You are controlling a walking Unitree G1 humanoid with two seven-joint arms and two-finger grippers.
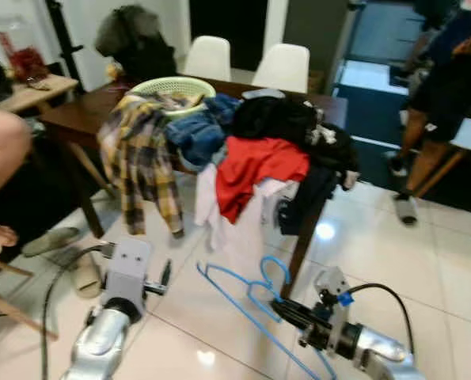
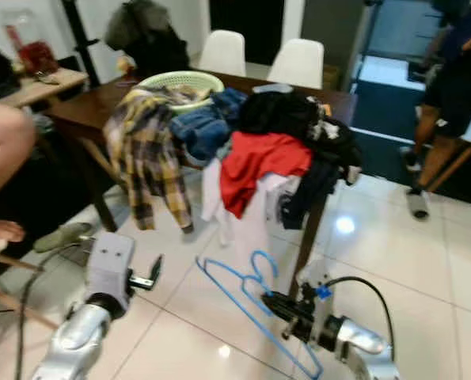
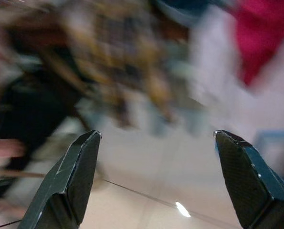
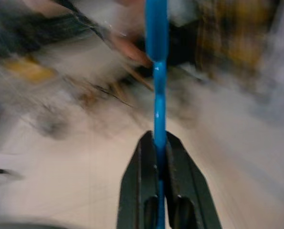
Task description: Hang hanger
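Indoors, glossy white tile floor [image 1: 425, 261], clothes-heaped dark wooden table [image 1: 73, 115], white chairs [image 1: 286, 67].

Right gripper [image 1: 285, 310] clamped on blue hanger [image 1: 247, 294], held low above tiled floor [image 1: 425, 261]. Left gripper [image 1: 165, 277] raised alongside. Clothes pile [image 1: 243, 150] covers dark table [image 1: 77, 115] ahead.

A thin blue wire hanger [image 1: 247, 297] sits low in the frame's centre, tilted above the floor, hook uppermost.
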